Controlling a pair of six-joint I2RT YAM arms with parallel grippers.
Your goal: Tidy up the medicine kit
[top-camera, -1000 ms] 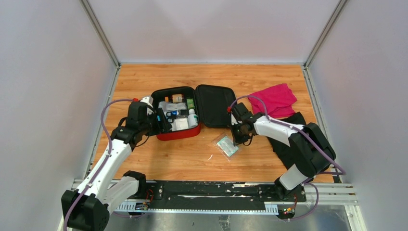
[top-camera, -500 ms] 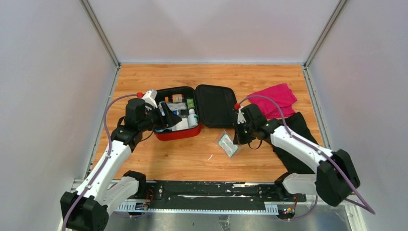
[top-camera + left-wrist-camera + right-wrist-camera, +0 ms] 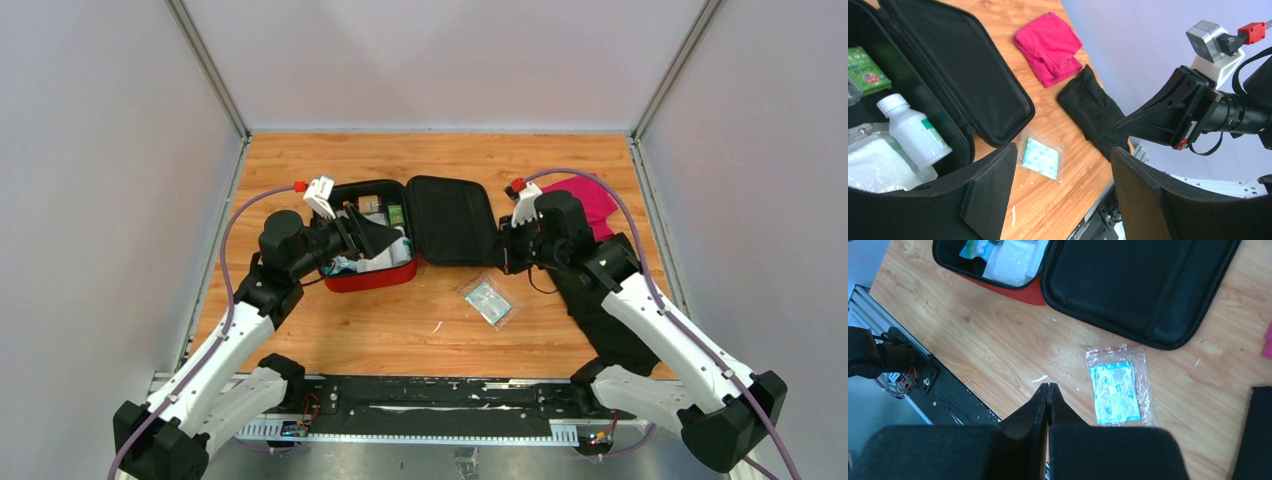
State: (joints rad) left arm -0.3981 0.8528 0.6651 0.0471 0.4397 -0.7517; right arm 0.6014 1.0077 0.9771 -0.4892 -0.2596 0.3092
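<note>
1. Top view: the medicine kit (image 3: pixel 372 278) lies open mid-tabletop (image 3: pixel 400 340). The left gripper (image 3: pixel 372 238) hovers over the kit's packed half, jaws spread and empty.
2. Left wrist: a sachet (image 3: pixel 1042 159) lies just outside the kit's lid, apparently the last item to pack.
3. Right wrist: the right gripper (image 3: pixel 1048 386) hangs in front of the kit, jaws clenched on nothing.

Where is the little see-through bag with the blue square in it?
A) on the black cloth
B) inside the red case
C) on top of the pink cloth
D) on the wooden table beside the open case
D: the bag lies flat on the bare wood of the table, just in front of the open lid of the medicine kit.
</note>
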